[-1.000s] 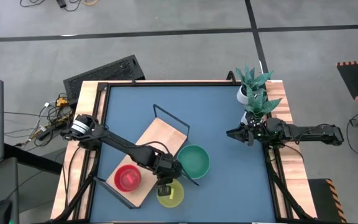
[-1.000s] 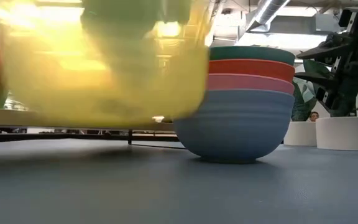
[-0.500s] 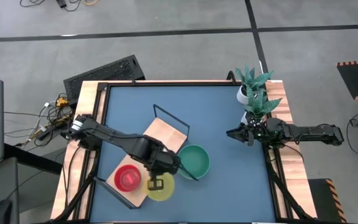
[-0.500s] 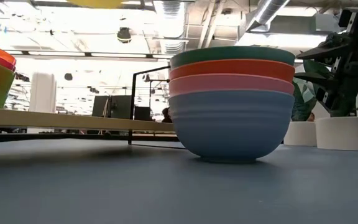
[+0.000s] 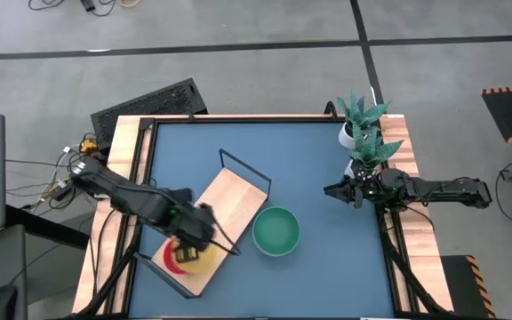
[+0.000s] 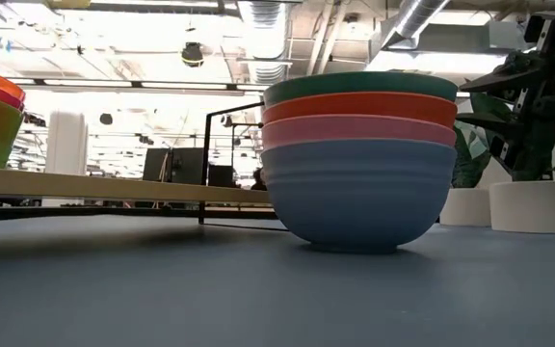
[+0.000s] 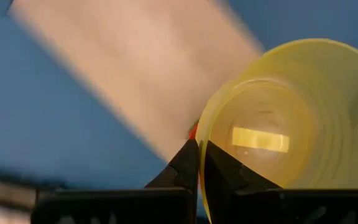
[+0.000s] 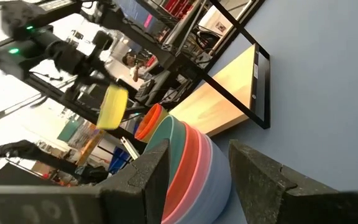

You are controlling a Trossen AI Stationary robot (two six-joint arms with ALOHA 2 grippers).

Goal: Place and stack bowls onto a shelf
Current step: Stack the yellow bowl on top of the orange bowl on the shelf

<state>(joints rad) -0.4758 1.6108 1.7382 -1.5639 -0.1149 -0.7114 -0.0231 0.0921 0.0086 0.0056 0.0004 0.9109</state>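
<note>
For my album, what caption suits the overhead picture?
Left claw carries a yellow bowl over the red bowl on the shelf.

Blue tabletop (image 5: 327, 178), pale wood rim around. Light-wood shelf (image 5: 234, 200) on black wire frame (image 5: 243, 166). Yellow bowl (image 7: 291, 118), translucent, over a red bowl (image 5: 169, 255). Stack (image 6: 359, 154) banded teal, orange-red, pink, pale blue from top down. White pot (image 5: 349, 135), green plant (image 5: 363, 114). Dark left gripper (image 7: 199, 163), dark right gripper (image 5: 334, 190).
</note>
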